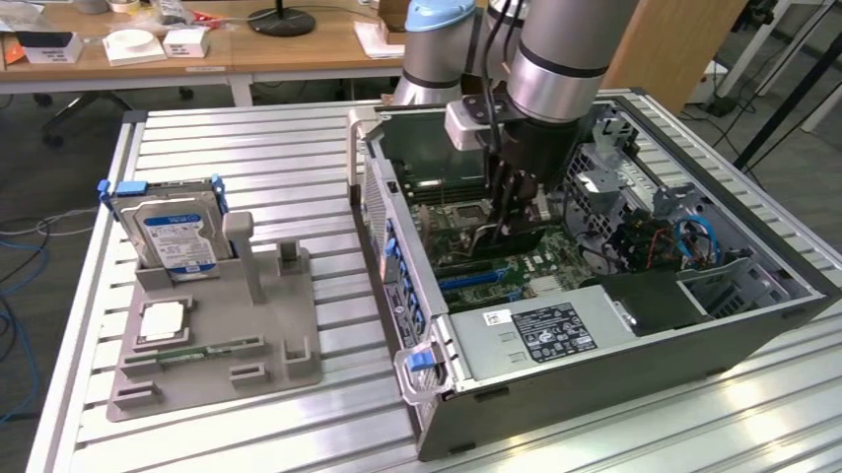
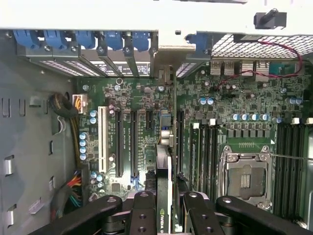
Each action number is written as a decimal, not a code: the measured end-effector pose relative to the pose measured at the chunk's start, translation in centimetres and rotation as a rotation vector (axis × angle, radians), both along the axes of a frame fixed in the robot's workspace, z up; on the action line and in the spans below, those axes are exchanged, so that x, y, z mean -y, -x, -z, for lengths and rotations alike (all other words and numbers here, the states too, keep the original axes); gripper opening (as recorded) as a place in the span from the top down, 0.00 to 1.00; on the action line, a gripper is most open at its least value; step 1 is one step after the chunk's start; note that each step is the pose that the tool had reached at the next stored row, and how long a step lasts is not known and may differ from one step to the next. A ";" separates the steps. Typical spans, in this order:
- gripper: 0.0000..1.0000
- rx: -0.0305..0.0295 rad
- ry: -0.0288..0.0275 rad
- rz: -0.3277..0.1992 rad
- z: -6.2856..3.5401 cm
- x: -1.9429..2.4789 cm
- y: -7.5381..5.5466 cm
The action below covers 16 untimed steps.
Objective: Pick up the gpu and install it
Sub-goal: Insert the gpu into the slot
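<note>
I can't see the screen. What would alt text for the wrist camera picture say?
The robot's pincer grips a thin dark gpu edge-on, held above a green motherboard inside an open computer case. Long black expansion slots lie beside the card, an empty silver processor socket sits off to one side, and blue slot clips line the case edge.

The case [image 1: 632, 340] lies open on top; inside, drive cage [image 1: 618, 163], cables [image 1: 684, 241] and side walls hem the board [image 2: 146, 98].
</note>
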<state>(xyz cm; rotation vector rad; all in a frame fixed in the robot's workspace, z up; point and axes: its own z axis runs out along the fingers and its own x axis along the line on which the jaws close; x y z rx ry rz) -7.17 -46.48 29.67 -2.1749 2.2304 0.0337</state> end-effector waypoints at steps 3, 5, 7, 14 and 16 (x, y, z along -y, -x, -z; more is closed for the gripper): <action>0.74 0.0000 0.0000 0.000 0.20 0.00 0.1; 0.74 0.0000 0.0000 0.000 0.35 0.00 0.1; 0.74 0.0000 0.0000 0.000 0.53 0.00 0.2; 0.74 0.0000 -0.0001 0.000 1.17 0.00 0.2; 0.74 0.0001 -0.0001 0.000 1.35 0.00 0.2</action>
